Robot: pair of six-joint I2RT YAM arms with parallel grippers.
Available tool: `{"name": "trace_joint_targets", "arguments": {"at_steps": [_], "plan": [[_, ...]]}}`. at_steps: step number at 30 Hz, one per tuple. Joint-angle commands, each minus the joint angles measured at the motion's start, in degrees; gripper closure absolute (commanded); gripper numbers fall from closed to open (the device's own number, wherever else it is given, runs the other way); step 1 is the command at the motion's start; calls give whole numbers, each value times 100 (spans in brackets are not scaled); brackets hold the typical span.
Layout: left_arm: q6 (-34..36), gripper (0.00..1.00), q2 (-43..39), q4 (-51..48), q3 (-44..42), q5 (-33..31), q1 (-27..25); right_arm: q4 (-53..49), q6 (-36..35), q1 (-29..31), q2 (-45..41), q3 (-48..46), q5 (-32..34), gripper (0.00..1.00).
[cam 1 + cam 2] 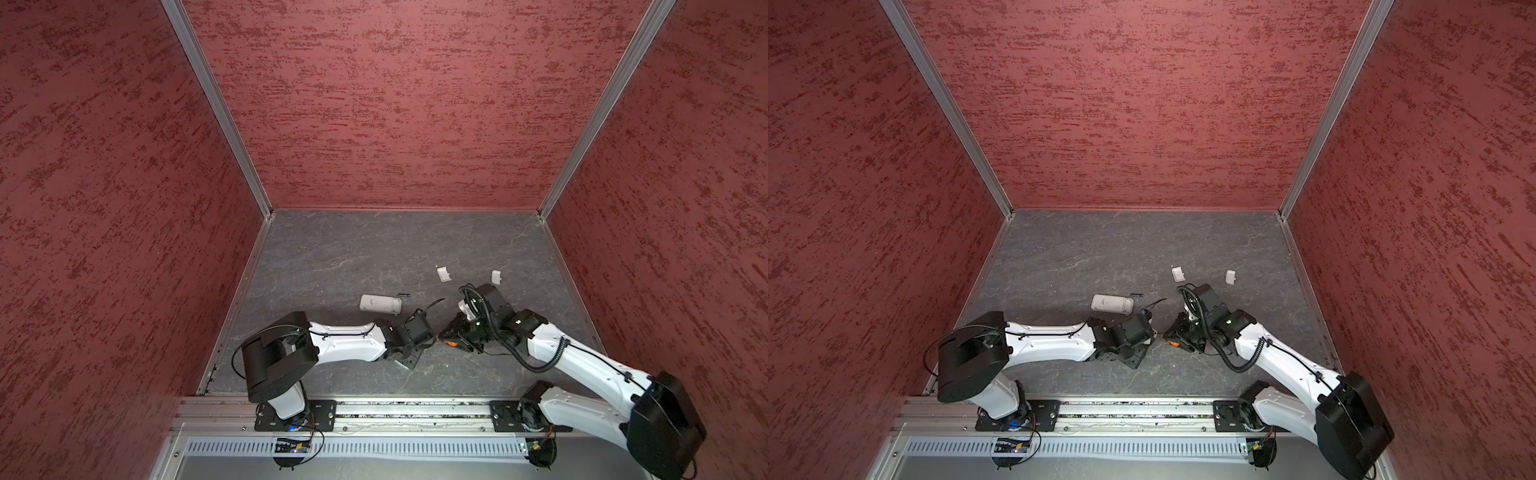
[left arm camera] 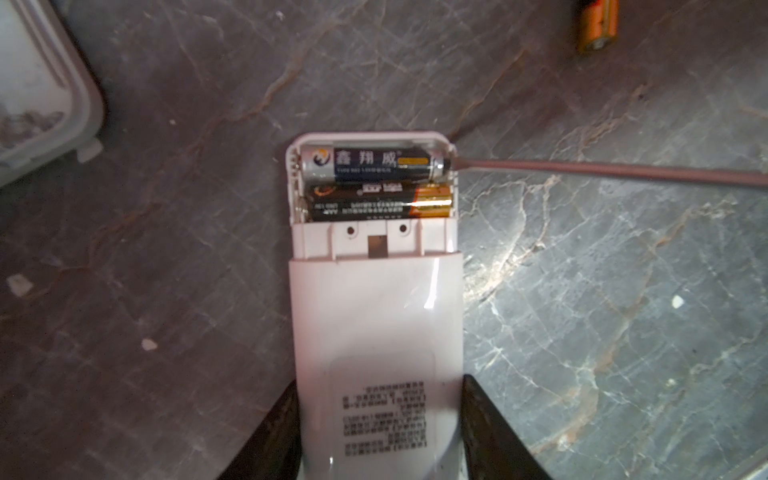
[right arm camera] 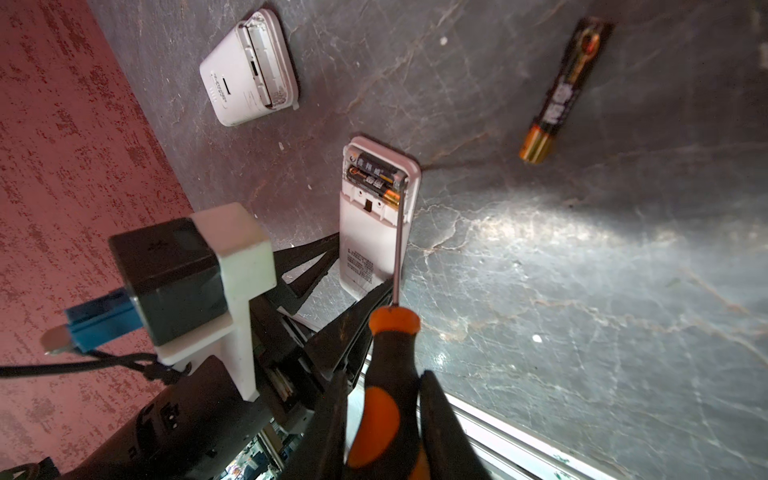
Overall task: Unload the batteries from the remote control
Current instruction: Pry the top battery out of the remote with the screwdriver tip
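My left gripper (image 2: 379, 382) is shut on the lower body of a white remote control (image 2: 376, 316) lying on the grey floor, its battery bay uncovered. Two batteries lie side by side in the bay: a silver-and-blue one (image 2: 374, 163) at the end and a black-and-gold one (image 2: 380, 203) beside it. My right gripper (image 3: 384, 374) is shut on the orange-and-black screwdriver (image 3: 390, 365). Its shaft (image 2: 602, 172) reaches the bay, with the tip at the silver-and-blue battery's end. In both top views the two wrists meet at centre front and hide this remote.
A loose black-and-gold battery (image 3: 561, 91) lies on the floor behind the grippers. A second white remote (image 1: 380, 304) rests to the left of it. Two small white covers (image 1: 444, 274) (image 1: 496, 276) lie farther back right. Red walls enclose the floor on three sides.
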Motion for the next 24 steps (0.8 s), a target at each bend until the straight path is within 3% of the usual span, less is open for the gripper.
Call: {"name": "trace_joint_targets", "arguments": {"at_steps": [1,15,24], "plan": [[234,55,480,93,-316,562,-57,1242,78,25,-113,77,-196,100],[150,56,528,86,-330,579,-97,1283,89,15,-253,170,-87,100],[74,56,519,7,-354,507,-94,675,-184,1,-218,386,207,100]]}}
